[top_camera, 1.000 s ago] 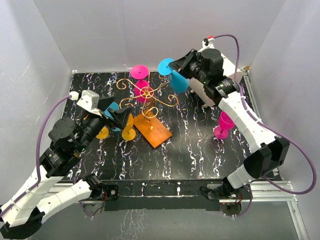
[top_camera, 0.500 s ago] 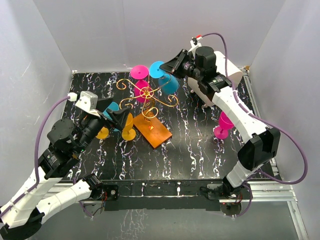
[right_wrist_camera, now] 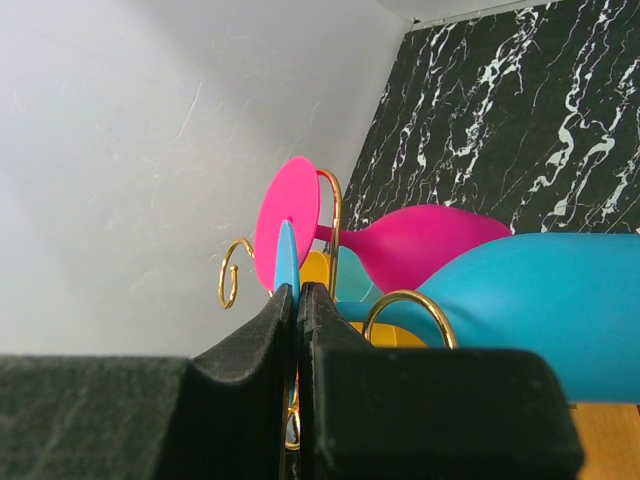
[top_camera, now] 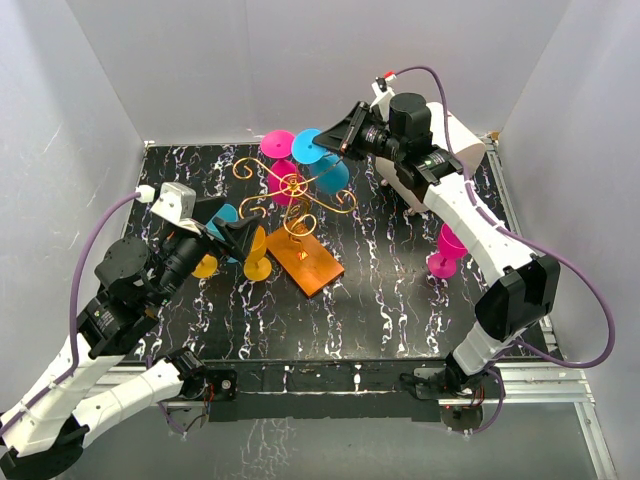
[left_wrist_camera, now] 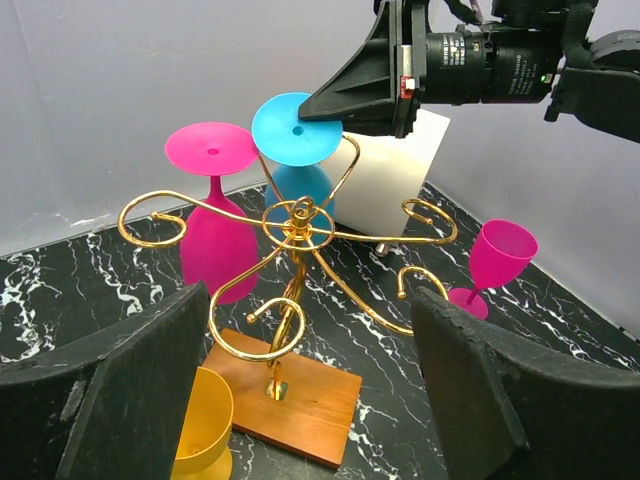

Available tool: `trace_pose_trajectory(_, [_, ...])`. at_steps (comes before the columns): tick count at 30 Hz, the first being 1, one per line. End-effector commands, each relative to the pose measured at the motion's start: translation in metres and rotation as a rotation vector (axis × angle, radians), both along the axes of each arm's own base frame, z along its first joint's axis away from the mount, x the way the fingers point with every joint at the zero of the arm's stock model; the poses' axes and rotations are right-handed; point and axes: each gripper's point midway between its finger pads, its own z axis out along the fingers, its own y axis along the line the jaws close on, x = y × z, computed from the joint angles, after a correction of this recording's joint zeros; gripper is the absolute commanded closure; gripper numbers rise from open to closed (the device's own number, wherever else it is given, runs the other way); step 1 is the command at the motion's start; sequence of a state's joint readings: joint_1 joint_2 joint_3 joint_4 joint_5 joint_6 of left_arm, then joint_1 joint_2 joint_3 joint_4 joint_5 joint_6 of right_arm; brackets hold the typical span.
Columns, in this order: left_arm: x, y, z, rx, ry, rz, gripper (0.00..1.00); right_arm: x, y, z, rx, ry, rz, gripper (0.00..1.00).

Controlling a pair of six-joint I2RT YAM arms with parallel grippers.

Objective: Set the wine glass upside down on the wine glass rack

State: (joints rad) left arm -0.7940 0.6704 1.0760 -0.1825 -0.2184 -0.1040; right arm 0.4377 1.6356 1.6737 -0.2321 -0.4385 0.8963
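A blue wine glass hangs upside down, foot on top, with my right gripper shut on the rim of that foot. Its stem sits against a curled arm of the gold wine glass rack, beside a pink glass hanging upside down on the rack. Whether the stem is inside the loop I cannot tell. The rack's orange base lies below. My left gripper is open and empty, low and left of the rack, facing it.
Two yellow glasses and a blue one stand by my left gripper. A pink glass stands upright at the right. A white box sits behind the rack. White walls close the left, back and right.
My right gripper has carried the blue glass leftward and in over the rack, so its foot now sits next to the pink glass's foot. The left arm has stayed still.
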Motion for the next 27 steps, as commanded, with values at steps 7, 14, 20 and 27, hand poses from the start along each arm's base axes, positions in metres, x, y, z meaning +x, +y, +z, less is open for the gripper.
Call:
trace_pose_trajectory(7, [0.000, 0.010, 0.023, -0.007, -0.057, 0.037, 0.19, -0.025, -0.009, 0.039, 0.042, -0.093, 0.018, 1.00])
trace_pose_trajectory(14, [0.001, 0.011, 0.025, 0.006, -0.062, 0.042, 0.19, -0.031, -0.017, 0.031, 0.027, -0.081, -0.008, 1.00])
trace_pose_trajectory(20, [0.002, 0.012, 0.025, 0.009, -0.063, 0.047, 0.19, -0.031, -0.025, 0.027, 0.004, -0.082, -0.058, 1.00])
trace_pose_trajectory(27, [0.003, 0.011, 0.023, 0.015, -0.061, 0.049, 0.19, -0.026, -0.048, 0.038, 0.006, -0.129, -0.200, 1.00])
